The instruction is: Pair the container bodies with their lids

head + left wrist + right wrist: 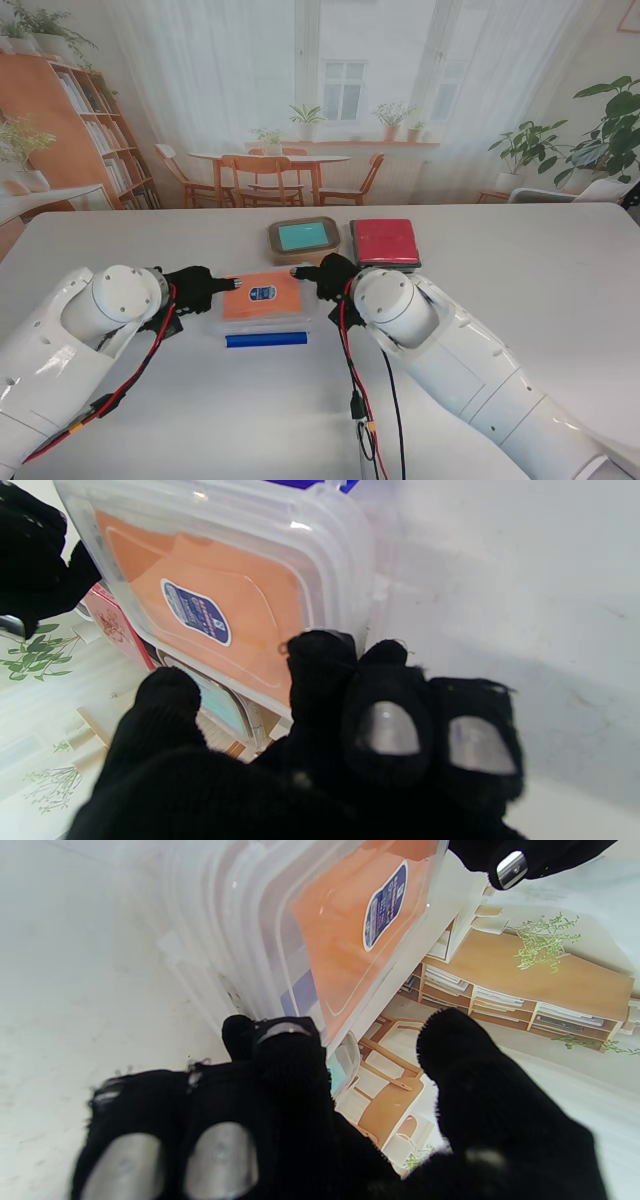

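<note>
- The white table (560,300) carried everything, with both white arms reaching in from the near corners.
- A clear container with an orange lid (262,295) sat near the table's middle, between the two hands.
- Farther from me stood a brown container with a teal lid (303,237), and just to its right a red-lidded box (384,242).
- A blue strip (266,340) lay just nearer to me than the clear container.
- The left hand (192,289), gloved in black, had its fingers (320,665) pressed against the container's left edge, thumb apart.
- The right hand (328,279) met the right edge likewise, fingertips (280,1045) touching the rim; whether either truly gripped it I could not tell.
</note>
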Tool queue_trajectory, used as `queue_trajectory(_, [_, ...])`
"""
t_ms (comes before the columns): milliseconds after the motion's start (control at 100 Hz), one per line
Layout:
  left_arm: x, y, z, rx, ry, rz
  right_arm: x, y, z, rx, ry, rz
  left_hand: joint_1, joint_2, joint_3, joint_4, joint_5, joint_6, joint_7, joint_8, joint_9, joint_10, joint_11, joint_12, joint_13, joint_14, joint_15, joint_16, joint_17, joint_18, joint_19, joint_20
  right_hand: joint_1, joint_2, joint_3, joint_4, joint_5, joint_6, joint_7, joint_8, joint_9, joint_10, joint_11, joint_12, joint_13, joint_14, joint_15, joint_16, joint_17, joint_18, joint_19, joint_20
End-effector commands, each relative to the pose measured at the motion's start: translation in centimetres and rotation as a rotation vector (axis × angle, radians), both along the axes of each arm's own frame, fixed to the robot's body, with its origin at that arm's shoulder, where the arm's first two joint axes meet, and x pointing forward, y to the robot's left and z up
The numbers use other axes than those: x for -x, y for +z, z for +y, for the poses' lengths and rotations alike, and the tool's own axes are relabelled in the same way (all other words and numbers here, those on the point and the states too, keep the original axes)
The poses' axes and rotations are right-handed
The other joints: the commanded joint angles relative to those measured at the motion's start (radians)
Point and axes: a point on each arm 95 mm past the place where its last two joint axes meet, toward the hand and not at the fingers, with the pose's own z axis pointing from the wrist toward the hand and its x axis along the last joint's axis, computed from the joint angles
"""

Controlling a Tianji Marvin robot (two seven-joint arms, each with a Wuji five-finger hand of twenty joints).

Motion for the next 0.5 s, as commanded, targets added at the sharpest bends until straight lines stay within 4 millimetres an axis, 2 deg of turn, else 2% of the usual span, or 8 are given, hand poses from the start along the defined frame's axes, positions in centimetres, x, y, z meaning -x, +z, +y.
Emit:
queue_trajectory(0, [0.34,0.48,-3.28,0.068,-0.069,-0.010,1.04,1.45,3.18,-0.071,0.076,-0.005,-0.029,-0.004,-0.015,-0.004,0.044,-0.379,0.006,-0.018,-0.044,-0.040,0.011,-0.005,0.033,0.051,0.005,0.000,0.042,-0.073,0.268,-0.010,-0.010,-0.007,0.005,0.026,0.056,-0.245,-0.026,-0.044,-0.015,0.102,0.075,0.002,-0.041,-0.100,0.056,-0.005,0.052,-0.240,0.226,-0.019])
queue_trajectory(490, [0.25,0.39,-3.51,0.071,-0.070,-0.015,1.41,0.67,2.35,-0.052,0.058,0.010,-0.029,-0.007,-0.015,-0.004,0.041,-0.382,-0.004,-0.025,-0.046,-0.042,0.010,-0.004,0.033,0.051,0.005,0.000,0.042,-0.075,0.268,-0.012,-0.013,-0.008,0.005,0.025,0.046,-0.248,-0.035,-0.067,-0.020,0.101,0.076,0.003,-0.041,-0.102,0.055,-0.009,0.052,-0.244,0.226,-0.026])
